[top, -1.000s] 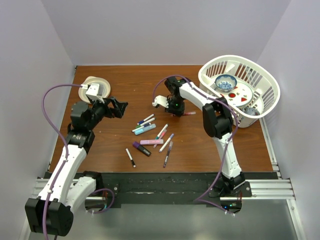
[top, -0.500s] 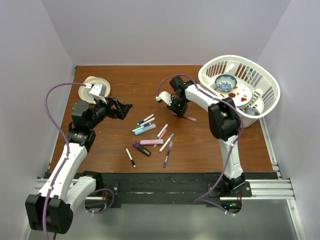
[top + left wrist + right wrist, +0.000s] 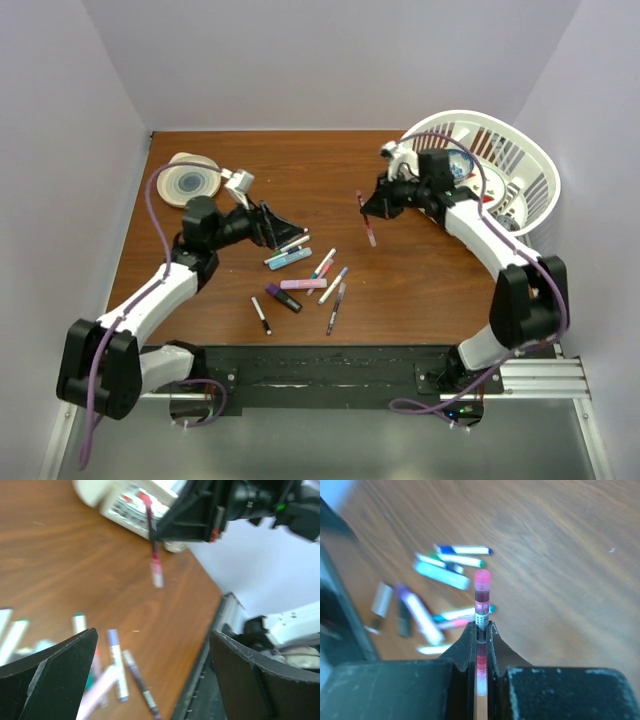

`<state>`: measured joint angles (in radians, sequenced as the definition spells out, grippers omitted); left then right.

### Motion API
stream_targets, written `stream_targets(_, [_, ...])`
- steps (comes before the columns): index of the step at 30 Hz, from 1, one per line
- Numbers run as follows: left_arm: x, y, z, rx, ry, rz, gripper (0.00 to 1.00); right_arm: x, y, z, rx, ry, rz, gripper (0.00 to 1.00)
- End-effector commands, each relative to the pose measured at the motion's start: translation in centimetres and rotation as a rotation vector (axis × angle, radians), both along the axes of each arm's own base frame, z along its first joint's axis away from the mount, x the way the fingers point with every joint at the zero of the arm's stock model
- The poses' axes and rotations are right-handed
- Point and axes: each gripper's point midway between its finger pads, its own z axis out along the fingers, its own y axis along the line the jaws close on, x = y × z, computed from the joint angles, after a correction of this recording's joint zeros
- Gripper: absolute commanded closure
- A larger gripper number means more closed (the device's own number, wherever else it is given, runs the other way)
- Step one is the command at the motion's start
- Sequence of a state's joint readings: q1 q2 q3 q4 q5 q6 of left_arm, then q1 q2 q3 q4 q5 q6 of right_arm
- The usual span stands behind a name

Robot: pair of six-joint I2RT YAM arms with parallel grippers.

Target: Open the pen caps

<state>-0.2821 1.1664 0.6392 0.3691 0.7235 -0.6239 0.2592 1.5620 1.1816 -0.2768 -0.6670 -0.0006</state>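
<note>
Pen (image 3: 369,228), likely light, stiff and slick, hangs just right of centre over the tabletop (image 3: 300,160), pinched mid-barrel by our right tool (image 3: 480,631); our spread left tool (image 3: 283,226) should take the pink cap (image 3: 482,577).

Bare table (image 3: 300,160) at upper centre and lower right: open passage | pens (image 3: 300,270) scattered at centre | raised pen (image 3: 370,232) in right gripper (image 3: 372,206), right of centre | basket (image 3: 470,113) walls upper right | plate (image 3: 190,183) fills upper left
</note>
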Motion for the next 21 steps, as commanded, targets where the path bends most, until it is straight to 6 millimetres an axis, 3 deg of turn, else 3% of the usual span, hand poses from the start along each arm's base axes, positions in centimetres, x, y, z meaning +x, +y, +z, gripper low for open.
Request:
stream_targets(1, [-1.8, -5.3, 2.7, -0.155, -0.001, -0.084, 0.0, 0.4, -0.4, 5.6, 0.463, 0.09, -0.22, 1.0])
stream_targets(2, [-1.5, -6.1, 1.8, -0.157, 0.033, -0.085, 0.0, 0.7, -1.3, 5.5, 0.488, 0.107, -0.303, 1.0])
stream_targets(3, [-1.0, -6.8, 2.1, -0.17, 0.039, -0.071, 0.0, 0.4, -2.2, 4.0, 0.493, 0.165, -0.387, 1.0])
stream_targets(4, [-1.5, -8.1, 2.2, -0.182, 0.052, -0.095, 0.0, 0.4, -2.6, 4.4, 0.525, 0.169, -0.431, 1.0])
stream_targets(5, [-1.0, -9.0, 1.0, -0.166, 0.087, -0.093, 0.0, -0.3, -2.7, 4.7, 0.547, 0.152, -0.423, 1.0])
stream_targets(6, [-0.3, -9.8, 1.8, -0.175, 0.075, -0.085, 0.0, -0.4, -2.8, 5.4, 0.563, 0.139, -0.421, 1.0])
stream_targets(8, [-0.1, -11.7, 0.7, -0.158, 0.114, -0.105, 0.01, -0.6, -2.9, 6.1, 0.591, 0.148, -0.43, 1.0])
stream_targets(9, [0.5, -12.5, 1.5, -0.167, 0.106, -0.105, 0.03, -0.7, -2.9, 6.3, 0.601, 0.15, -0.437, 1.0])
stream_targets(11, [0.7, -14.3, 1.5, -0.161, 0.117, -0.13, 0.07, -0.9, -2.9, 5.9, 0.622, 0.182, -0.447, 1.0])
stream_targets(14, [1.1, -16.0, 1.0, -0.132, 0.118, -0.126, 0.13, -0.9, -2.6, 5.7, 0.639, 0.214, -0.439, 1.0])
stream_targets(21, [2.2, -17.2, -0.8, -0.042, 0.121, -0.077, 0.26, -1.1, -2.2, 5.3, 0.654, 0.257, -0.42, 1.0])
